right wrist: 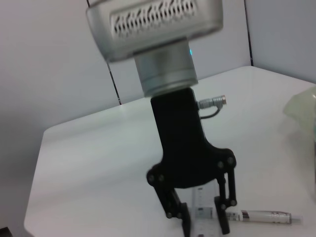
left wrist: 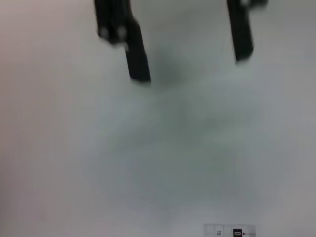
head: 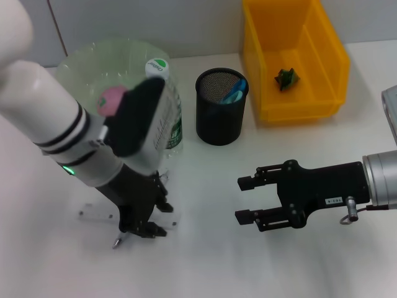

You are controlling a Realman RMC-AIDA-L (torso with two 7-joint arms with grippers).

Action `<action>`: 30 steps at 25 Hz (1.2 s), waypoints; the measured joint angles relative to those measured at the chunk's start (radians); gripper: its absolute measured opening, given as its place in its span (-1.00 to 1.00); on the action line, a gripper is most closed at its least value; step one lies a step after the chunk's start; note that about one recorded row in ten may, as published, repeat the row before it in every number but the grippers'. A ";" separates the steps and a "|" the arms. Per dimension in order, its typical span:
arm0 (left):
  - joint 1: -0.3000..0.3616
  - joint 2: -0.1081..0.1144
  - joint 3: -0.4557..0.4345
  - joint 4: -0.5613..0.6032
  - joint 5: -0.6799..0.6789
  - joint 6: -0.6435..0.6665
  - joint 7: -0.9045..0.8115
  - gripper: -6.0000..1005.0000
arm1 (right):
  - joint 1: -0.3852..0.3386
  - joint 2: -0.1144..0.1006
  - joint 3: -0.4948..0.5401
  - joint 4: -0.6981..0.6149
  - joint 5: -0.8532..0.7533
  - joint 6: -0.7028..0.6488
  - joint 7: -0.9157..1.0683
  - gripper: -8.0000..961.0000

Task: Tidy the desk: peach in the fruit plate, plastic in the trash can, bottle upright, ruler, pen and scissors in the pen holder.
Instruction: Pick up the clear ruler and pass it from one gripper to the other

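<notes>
My left gripper (head: 144,231) points down at the table with its fingers open. They straddle the clear ruler (head: 93,214), which lies flat. In the right wrist view the ruler (right wrist: 202,211) runs between the left gripper's fingertips (right wrist: 186,228). The pen (right wrist: 266,216) lies crosswise under it, and its tip (head: 117,241) pokes out below the gripper. The pink peach (head: 110,99) sits in the clear fruit plate (head: 93,62). The bottle (head: 173,127) stands upright. Blue scissors (head: 236,92) stick out of the black mesh pen holder (head: 220,121). Green plastic (head: 285,78) lies in the yellow trash can (head: 298,108). My right gripper (head: 245,200) hovers open at mid-table.
The left forearm (head: 56,118) hides part of the plate and bottle. White tabletop (head: 211,261) lies between the two grippers. A grey object's edge (head: 391,102) shows at the far right.
</notes>
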 joint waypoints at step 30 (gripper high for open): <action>0.269 -0.005 -0.793 -0.556 -0.957 0.246 0.304 -0.22 | -0.017 -0.038 0.104 -0.029 -0.004 -0.088 -0.011 0.36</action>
